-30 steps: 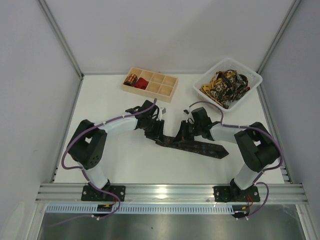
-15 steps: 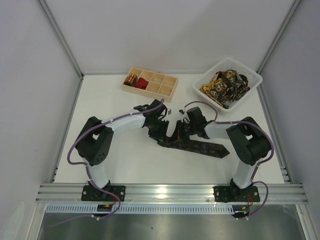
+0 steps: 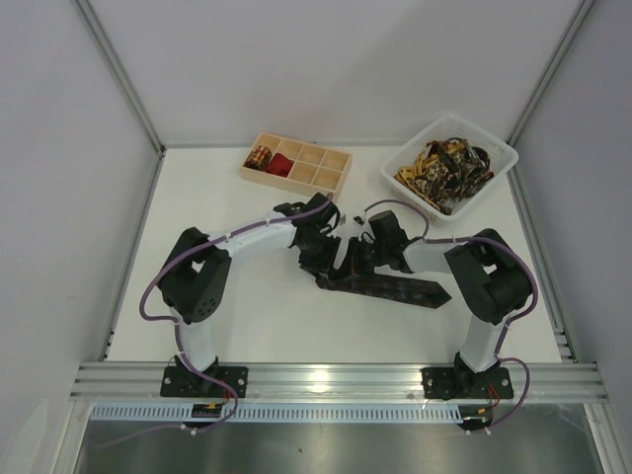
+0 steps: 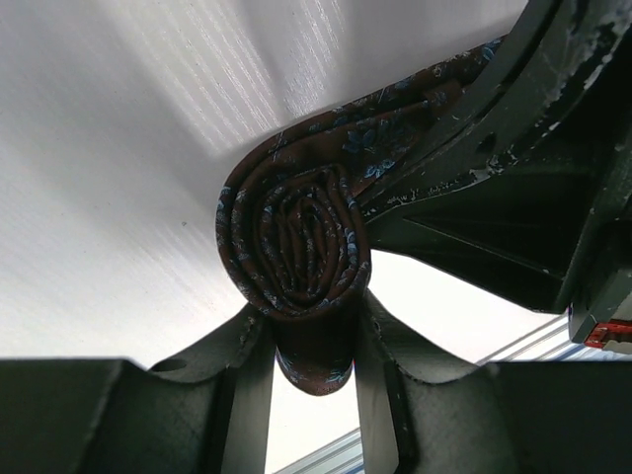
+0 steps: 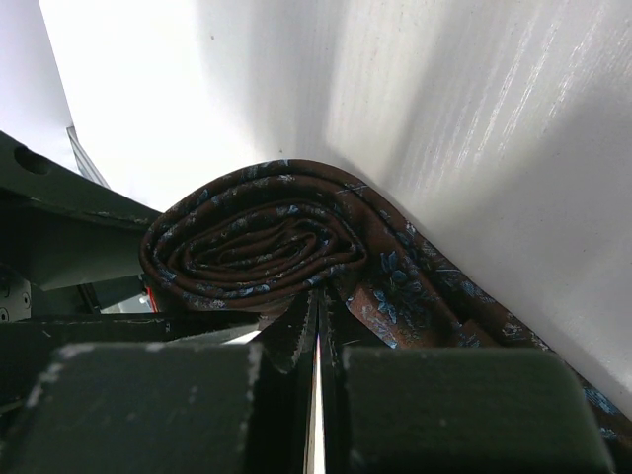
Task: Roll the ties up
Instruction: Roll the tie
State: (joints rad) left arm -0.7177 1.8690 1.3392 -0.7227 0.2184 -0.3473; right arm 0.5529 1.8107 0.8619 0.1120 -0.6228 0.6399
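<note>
A dark brown tie (image 3: 395,288) with small blue flowers lies on the white table, its left end rolled into a coil (image 4: 294,242). My left gripper (image 4: 311,360) is partly open around this coil, one finger on each side of it; in the top view the left gripper (image 3: 326,259) sits at the tie's left end. My right gripper (image 5: 318,311) is shut, its tips against the coil (image 5: 252,242) where the flat tie leaves it; in the top view the right gripper (image 3: 357,259) is right beside the left one. The unrolled part runs to the right to a pointed end.
A pale wooden compartment tray (image 3: 321,170) at the back holds a gold-and-black coil (image 3: 260,156) and a red coil (image 3: 281,164). A white plastic basket (image 3: 499,158) at the back right holds several loose gold-and-black ties (image 3: 444,166). Grey walls stand on both sides.
Both grippers have come closer together at the tie's left end. The left arm has reached further right and the flat part of the tie is shorter.
</note>
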